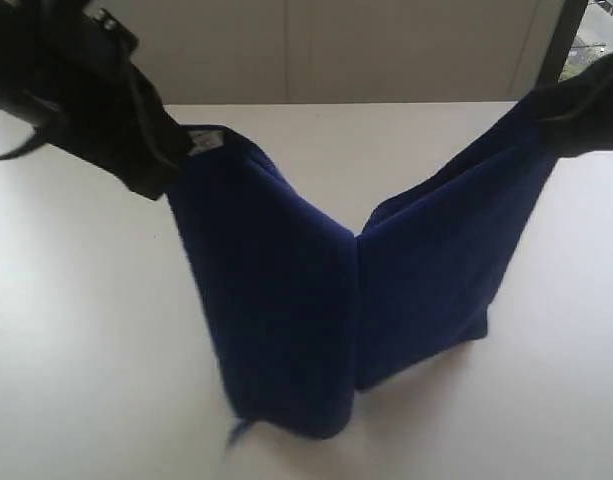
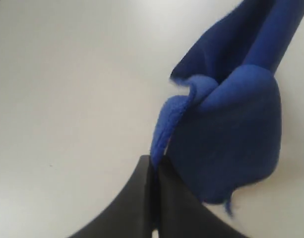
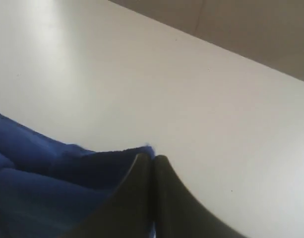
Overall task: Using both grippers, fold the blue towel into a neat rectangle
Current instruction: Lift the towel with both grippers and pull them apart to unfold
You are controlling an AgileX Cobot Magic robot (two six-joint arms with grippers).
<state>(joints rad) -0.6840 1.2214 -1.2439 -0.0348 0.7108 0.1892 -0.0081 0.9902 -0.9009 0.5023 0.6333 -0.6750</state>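
Presently: left fingers (image 2: 137, 198) pressed flat together, a thin edge of the blue towel (image 2: 231, 139) pinched at their tips. So the left gripper (image 2: 154, 159) is clenched on that corner, held up off the table (image 1: 76, 350). A small white label (image 1: 204, 142) shows on the cloth right beside this grip.

Opposite, right fingers (image 3: 176, 198) likewise pressed together, nipping the other towel corner; a sliver of blue sticks out just past the tips. The right gripper (image 3: 152, 157) is also raised above the table, toward its far edge.

Towel strung between the two grips, above the table's middle. Upper edge sags into a V, lowest at a vertical crease midway. Two doubled lobes hang down. The one under the left grip is longer and reaches nearer the table's front edge; the one under the right grip ends higher. Bottoms lie at or just over the table top; contact cannot be told. A loose blue thread (image 1: 236, 437) trails from the longer lobe's lower corner.

Table top white, plain. Pale panelled wall (image 1: 336, 50) behind the table's far edge.
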